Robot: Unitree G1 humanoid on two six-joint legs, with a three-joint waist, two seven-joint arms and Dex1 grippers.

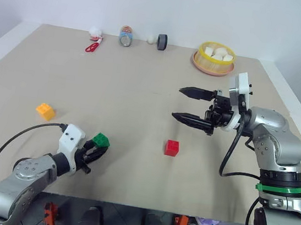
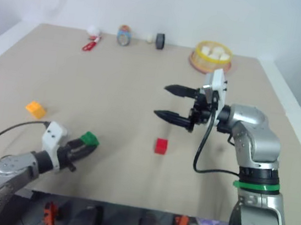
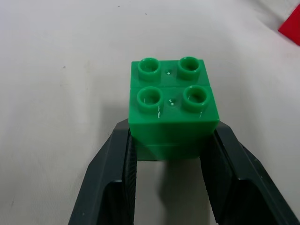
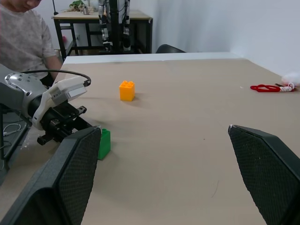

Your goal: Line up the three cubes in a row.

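The green cube [image 3: 171, 108] sits on the table near the front left, and my left gripper [image 1: 98, 149] is shut on it, one black finger pressed against each side. The orange-yellow cube [image 1: 45, 111] stands alone farther left and a little back. The red cube [image 1: 172, 147] rests near the front middle, apart from both. My right gripper [image 1: 177, 102] hovers open above the table behind the red cube, pointing left, with nothing between its fingers. In the right wrist view the green cube [image 4: 104, 144] and the orange-yellow cube [image 4: 127, 90] are both on the table.
At the table's back edge are a yellow-rimmed basket [image 1: 203, 52] of white lumps, a black roll [image 1: 162, 42], a small white ball [image 1: 150, 39], a can [image 1: 126, 36] and red scissors [image 1: 92, 46]. A person [image 4: 23, 33] sits beyond the table's left side.
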